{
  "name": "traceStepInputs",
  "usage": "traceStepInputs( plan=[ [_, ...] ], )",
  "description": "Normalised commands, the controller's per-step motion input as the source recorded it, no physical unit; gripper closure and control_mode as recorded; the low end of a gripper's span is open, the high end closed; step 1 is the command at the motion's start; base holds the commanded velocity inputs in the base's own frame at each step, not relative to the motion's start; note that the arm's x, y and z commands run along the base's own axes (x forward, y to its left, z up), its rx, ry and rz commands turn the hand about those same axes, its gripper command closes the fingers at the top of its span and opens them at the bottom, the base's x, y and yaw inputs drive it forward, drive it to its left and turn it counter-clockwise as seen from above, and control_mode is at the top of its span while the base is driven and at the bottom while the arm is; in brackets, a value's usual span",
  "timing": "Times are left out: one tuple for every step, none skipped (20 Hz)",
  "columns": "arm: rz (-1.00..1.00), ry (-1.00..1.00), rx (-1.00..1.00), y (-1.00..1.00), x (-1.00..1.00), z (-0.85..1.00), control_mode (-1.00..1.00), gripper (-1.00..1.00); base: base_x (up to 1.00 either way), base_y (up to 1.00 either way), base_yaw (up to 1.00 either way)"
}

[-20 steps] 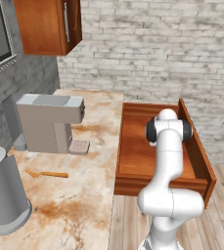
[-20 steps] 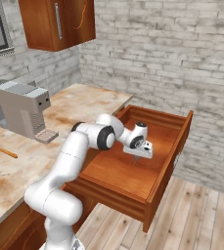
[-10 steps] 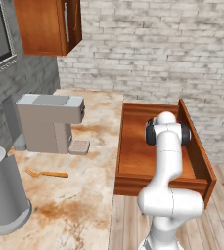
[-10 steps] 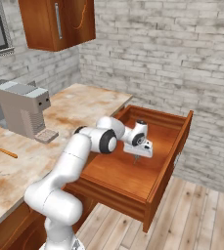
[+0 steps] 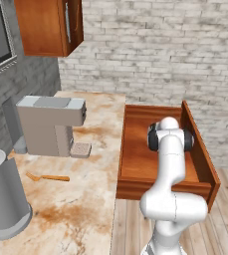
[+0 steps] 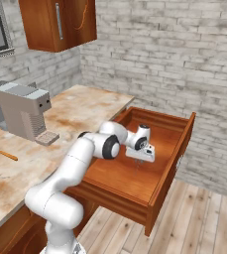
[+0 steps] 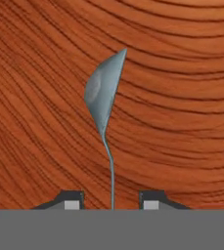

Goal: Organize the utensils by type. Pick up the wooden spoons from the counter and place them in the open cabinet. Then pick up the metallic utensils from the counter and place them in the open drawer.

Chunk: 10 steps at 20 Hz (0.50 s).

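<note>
The metal spoon [image 7: 104,97] is lying on its side in the drawer [image 6: 182,149], looking thin, stiff, light and slick, so I'd pinch the handle. The gripper [image 7: 112,199] fingers are sitting apart either side, no longer squeezing it. A wooden spoon [image 5: 47,177] is lying on the counter [image 5: 80,214] near the coffee machine [image 5: 48,124] and kettle [image 5: 1,194]; nothing's blocking.
</note>
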Motion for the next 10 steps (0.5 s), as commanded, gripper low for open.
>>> traceStepInputs(
  plan=[
    [0.00, 0.00, 0.00, 0.00, 0.00, -0.16, -1.00, -1.00, 0.00, 0.00, 0.00],
    [0.00, 0.00, 0.00, 0.02, 0.00, -0.04, -1.00, -1.00, 0.00, 0.00, 0.00],
    [0.00, 0.00, 0.00, 0.04, 0.00, -0.01, -1.00, -1.00, 0.00, 0.00, 0.00],
    [0.00, 0.00, 0.00, 0.06, 0.00, 0.00, -1.00, -1.00, 0.00, 0.00, 0.00],
    [0.00, -0.03, 0.00, 0.08, 0.00, 0.00, -1.00, -1.00, 0.00, 0.00, 0.00],
    [0.00, -0.05, 0.00, 0.10, 0.00, 0.00, -1.00, -1.00, 0.00, 0.00, 0.00],
    [0.00, -0.08, 0.00, 0.00, 0.00, 0.06, -1.00, -1.00, 0.00, 0.00, 0.00],
    [0.00, -0.11, 0.00, 0.00, 0.00, 0.16, -1.00, -1.00, 0.00, 0.00, 0.00],
    [0.00, -0.06, 0.01, 0.00, 0.00, 0.41, -1.00, -1.00, 0.00, 0.00, 0.00],
    [0.00, -0.04, 0.01, 0.00, 0.00, 0.66, -1.00, -1.00, 0.00, 0.00, 0.00]
  ],
)
